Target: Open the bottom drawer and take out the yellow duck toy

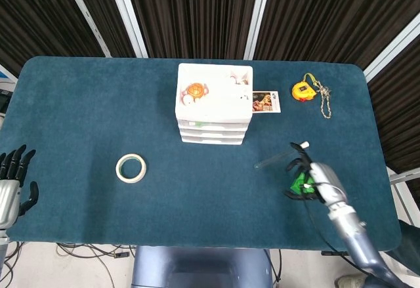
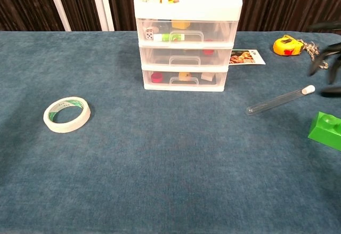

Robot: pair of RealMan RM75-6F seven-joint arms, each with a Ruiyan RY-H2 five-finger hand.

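This looks like a robotics lab or test cell set up for manipulation trials, not a home or office. A tabletop [image 1: 92,117] covered in dark teal felt stands before black corrugated wall panels [image 1: 190,12] split by white metal struts [image 1: 131,19]. Loose cables [image 1: 85,250] hang under the front edge. Unrelated small props are spread apart on the felt: a drawer unit [image 1: 214,104], a tape roll [image 1: 130,168], a test tube [image 2: 279,101], a green brick [image 2: 326,130], and what may be a tape measure [image 1: 302,91].
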